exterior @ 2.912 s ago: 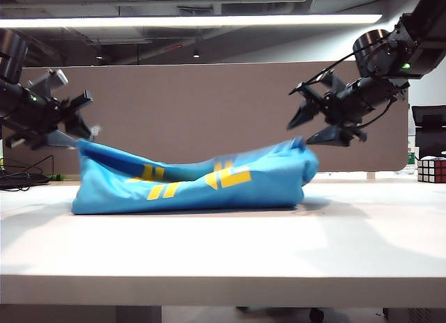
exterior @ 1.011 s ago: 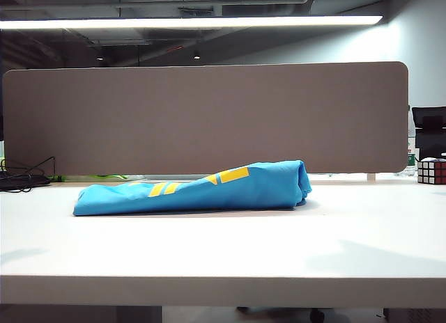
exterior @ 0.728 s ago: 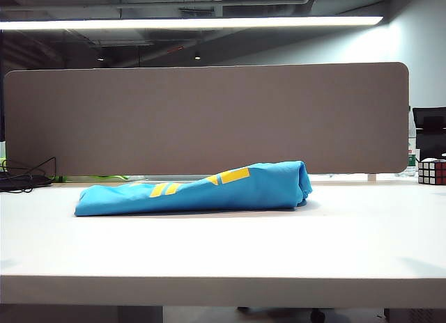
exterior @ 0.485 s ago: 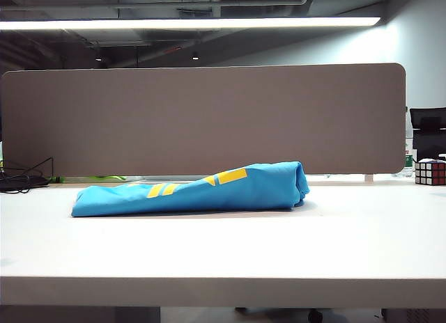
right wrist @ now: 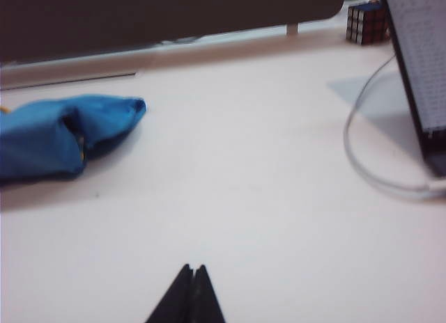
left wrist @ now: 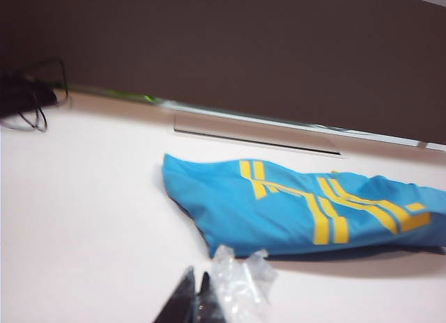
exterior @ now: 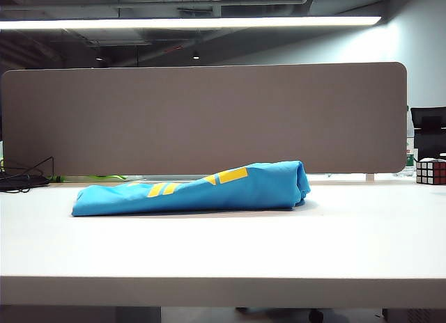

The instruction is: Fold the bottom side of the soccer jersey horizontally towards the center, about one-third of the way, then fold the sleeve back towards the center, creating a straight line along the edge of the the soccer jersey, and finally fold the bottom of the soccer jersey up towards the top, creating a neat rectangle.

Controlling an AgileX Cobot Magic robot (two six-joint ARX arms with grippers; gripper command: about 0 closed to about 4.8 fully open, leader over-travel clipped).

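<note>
both arms now gone from exterior view. left gripper and right gripper pinched closed, empty, well clear of soccer jersey folded on table ahead. folds look complete; nothing obviously left.

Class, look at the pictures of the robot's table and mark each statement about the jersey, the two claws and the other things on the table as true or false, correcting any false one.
1. The soccer jersey lies folded in a long bundle on the table. True.
2. The right claw is shut on the jersey. False: it is shut on nothing, over bare table apart from the jersey.
3. A puzzle cube sits near the table's far right edge. True.
4. The left claw stands wide open. False: it is shut, short of the jersey.
5. Both arms show in the exterior view. False: neither does.
</note>
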